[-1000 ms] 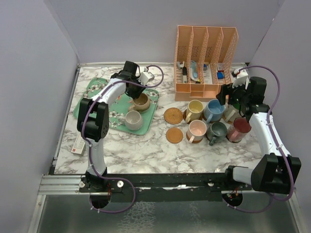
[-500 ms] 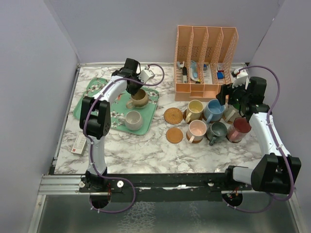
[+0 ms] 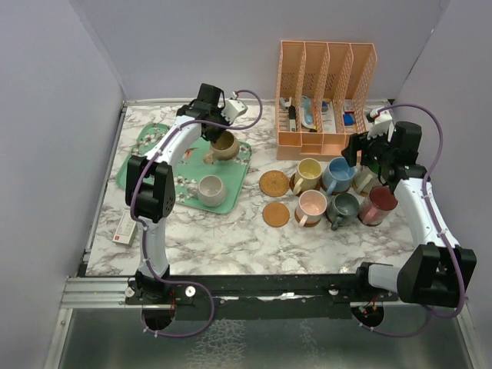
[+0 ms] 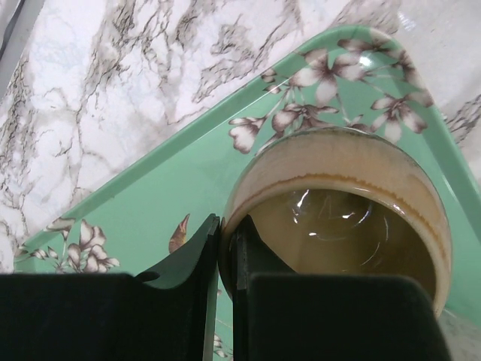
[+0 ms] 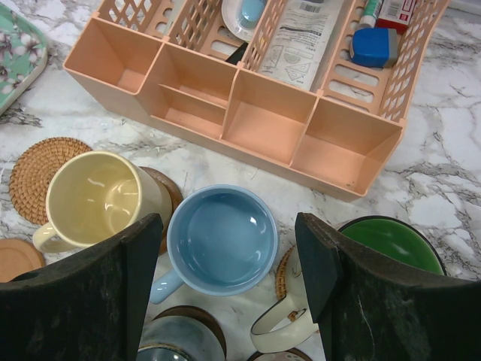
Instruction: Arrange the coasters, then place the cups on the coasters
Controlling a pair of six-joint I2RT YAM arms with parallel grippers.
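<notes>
- Left wrist view: we are seeing the left gripper (image 4: 225, 248) pinching the rim of the tan cup (image 4: 338, 173), one finger inside, over the flowered tray (image 4: 150, 195).
- Top view alone: we are noting a pale cup (image 3: 211, 189) sitting on that tray.
- Right wrist view: the right gripper (image 5: 228, 252) is hanging wide apart above the blue cup (image 5: 222, 241), holding nothing, and a woven coaster (image 5: 34, 177) is lying bare nearby.
- Marbled table (image 3: 231, 238): plain lavender walls (image 3: 192, 46) are enclosing it.

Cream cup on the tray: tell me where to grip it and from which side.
Probably pinch the rim wall of the cream cup from above, one finger inside: it stands upright, mouth open, with bare tray around it.
</notes>
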